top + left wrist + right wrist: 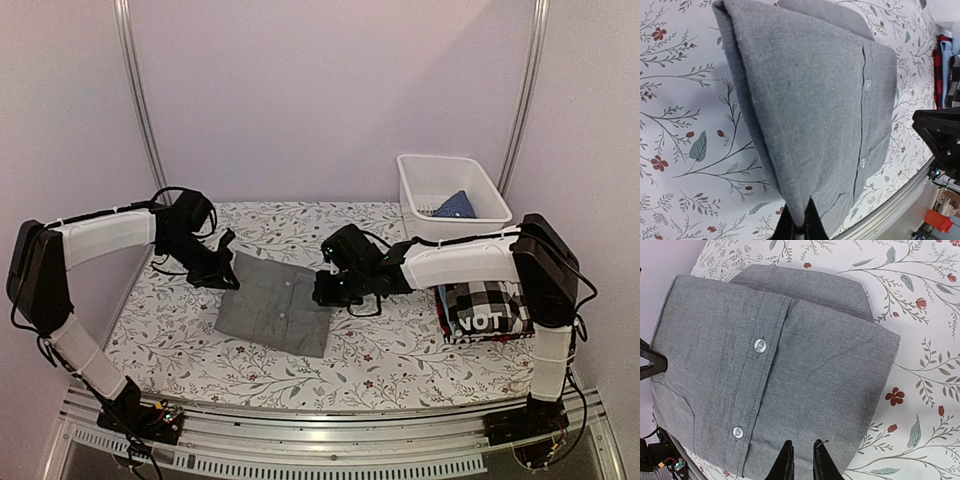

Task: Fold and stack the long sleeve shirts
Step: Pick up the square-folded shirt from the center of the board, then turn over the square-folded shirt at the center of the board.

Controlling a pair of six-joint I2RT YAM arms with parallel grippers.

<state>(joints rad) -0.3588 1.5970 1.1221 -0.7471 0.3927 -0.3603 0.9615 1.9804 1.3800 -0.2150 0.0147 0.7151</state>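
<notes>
Flagging the risk first: the left gripper (801, 227) is pinched shut on the left edge of the plain grey button-up shirt (275, 305), with the cloth drawn to a point between its fingers. The right gripper (802, 460) sits at the opposite edge, its fingers a narrow gap apart with grey cloth showing in the gap. I cannot tell whether it has actually bitten.

If only one side holds, a lift would likely swing the packet and let the folds drop open. A bite on the top layer alone would peel it off the layers beneath — tucked sleeves could spill out. Dragging rather than lifting could ruck the shirt against the white floral-printed tablecloth (180, 340).

The likely destination is the stack at the table's right side: a black-and-white checked shirt (490, 297) with a dark shirt lettered "NOT" (485, 320) showing at its near side. It lies close under the right forearm, so a sweep there could knock it askew.

Materials and shapes:
- **Grey shirt:** fine matte weave, soft and limp. It is folded into a thick, roughly rectangular packet with rounded fold edges, lying slightly skewed at mid-table. A stitched placket with small pale round buttons (760, 345) runs across the top, and another layer peeks out along the far edge.
- **Tablecloth:** smooth and flat, printed with grey-green sprigs and small red flowers.
- **At the back right:** a rigid white plastic basket (408, 190) with a blue cloth piece (455, 205) inside.
</notes>
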